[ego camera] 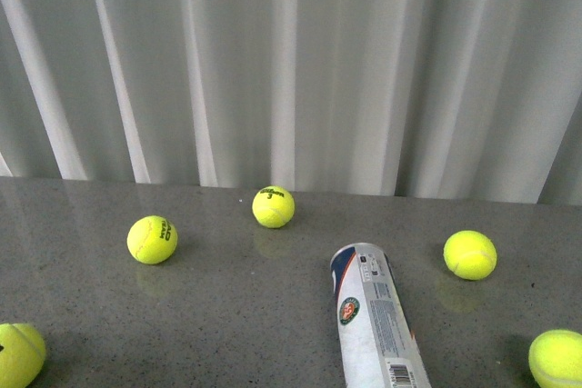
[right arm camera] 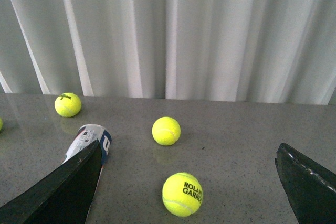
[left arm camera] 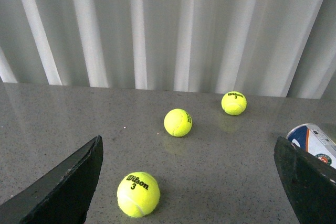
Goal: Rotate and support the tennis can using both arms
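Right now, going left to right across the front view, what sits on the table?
In order: cut-off ball at the lower left corner → ball left of centre → farthest ball → tennis can, lying on its side → ball right of the can → cut-off ball at the lower right corner.

1. Tennis can (ego camera: 377,324): white label with a navy and orange patch at the far end; round red-green logo (ego camera: 349,310); black-on-white barcode (ego camera: 401,373).
2. Tennis balls (ego camera: 152,239): fluorescent yellow-green, black lettering on several.
3. Table (ego camera: 227,315): dark grey with a fine pale speckle.
4. Curtain (ego camera: 291,61): white to pale grey, in vertical folds.
5. Left gripper fingers (left arm camera: 63,187) and right gripper fingers (right arm camera: 58,192): matte black.
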